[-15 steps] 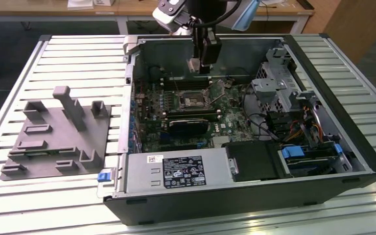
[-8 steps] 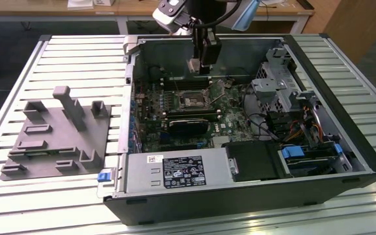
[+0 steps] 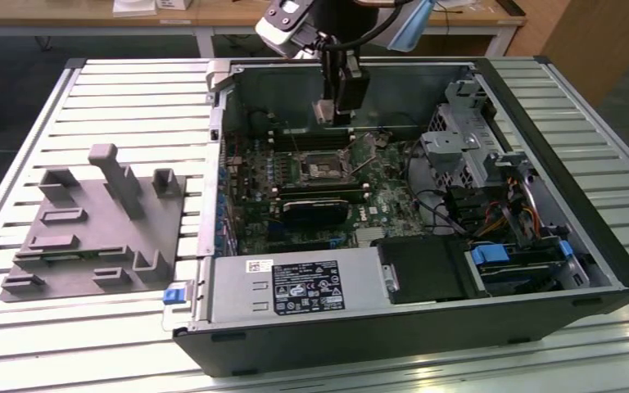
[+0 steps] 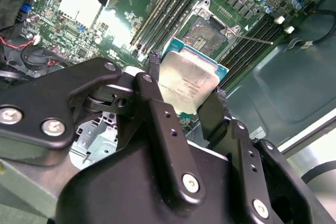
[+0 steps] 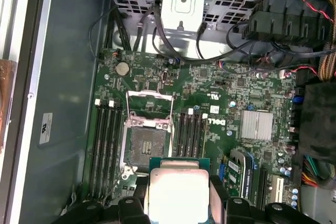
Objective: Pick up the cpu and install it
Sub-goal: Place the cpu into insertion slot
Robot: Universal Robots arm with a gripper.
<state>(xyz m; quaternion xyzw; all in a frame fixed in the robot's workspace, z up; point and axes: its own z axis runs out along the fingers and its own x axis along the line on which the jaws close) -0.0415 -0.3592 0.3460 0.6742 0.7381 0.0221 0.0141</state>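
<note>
Arm point(image 3: 342, 33) enters from the top edge of the exterior view and drops almost straight down into an open computer case point(image 3: 402, 348) lying on its side on a slatted metal desk point(image 3: 128, 90). The wrist points down and the tool hangs inside the case's far half, over the motherboard point(image 3: 292, 192).

End effector point(image 4: 186, 80) is closed on the cpu point(image 4: 190, 77). Two black fingers point(image 4: 157, 111) clamp it on opposite edges. The chip is held flat, silver top towards the wrist cameras, with its thin green edge showing along one side. The same grip appears in the first wrist view, with the cpu point(image 5: 178, 190) between the finger pads.

The cpu is in the air above the board, touching nothing but the fingers.

Socket point(image 5: 144, 142) is uncovered, its metal frame point(image 5: 149, 109) swung open beside it. It sits between banks of memory slots. In both wrist views the cpu appears just beside the socket rather than squarely over it, with one edge overlapping the socket's corner in the second wrist view.

A grey fixture block point(image 3: 96, 229) sits on the desk at the exterior view's left, well apart from the case.
</note>
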